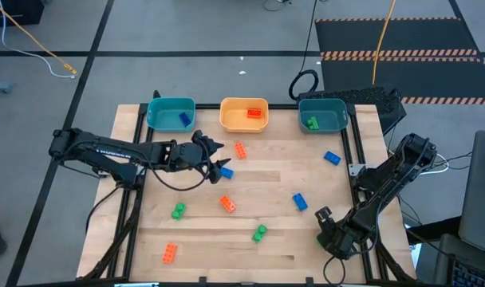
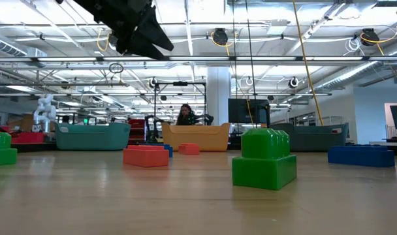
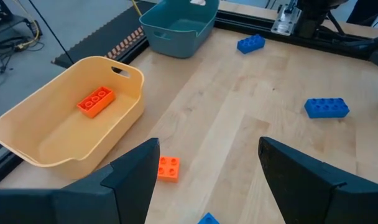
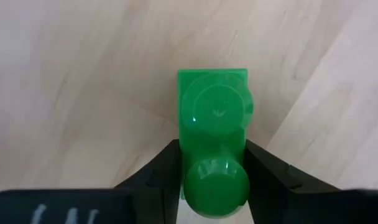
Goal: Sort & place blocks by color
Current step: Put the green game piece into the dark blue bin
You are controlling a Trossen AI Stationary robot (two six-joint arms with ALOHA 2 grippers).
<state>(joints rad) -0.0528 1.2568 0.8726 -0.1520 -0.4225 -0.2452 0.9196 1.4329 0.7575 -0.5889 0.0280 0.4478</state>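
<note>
My right gripper (image 1: 326,220) points steeply down at the near right of the table and is shut on a green block (image 4: 212,118), which the gripper hides in the high view. My left gripper (image 1: 219,164) hangs open above the table's middle left, over a blue block (image 1: 226,172) and near an orange-red block (image 3: 168,168). Other blocks lie loose on the wood: green (image 1: 260,233), green (image 1: 178,211), orange-red (image 1: 227,204), orange-red (image 1: 170,253), blue (image 1: 299,202), blue (image 1: 331,158). My right gripper pinches the green block between its two fingers, one on each long side (image 4: 184,158), at the stud end nearer the wrist. The fingers come from above, pointing steeply down. The block is studs up, its far end (image 4: 212,78) past the fingertips, close over the wood.
Three trays stand along the far edge: a teal one (image 1: 159,112) holding a blue block, a yellow-orange one (image 1: 244,125) holding an orange-red block, a teal one (image 1: 336,115) holding a green block. A black frame (image 1: 356,151) runs along the table's sides.
</note>
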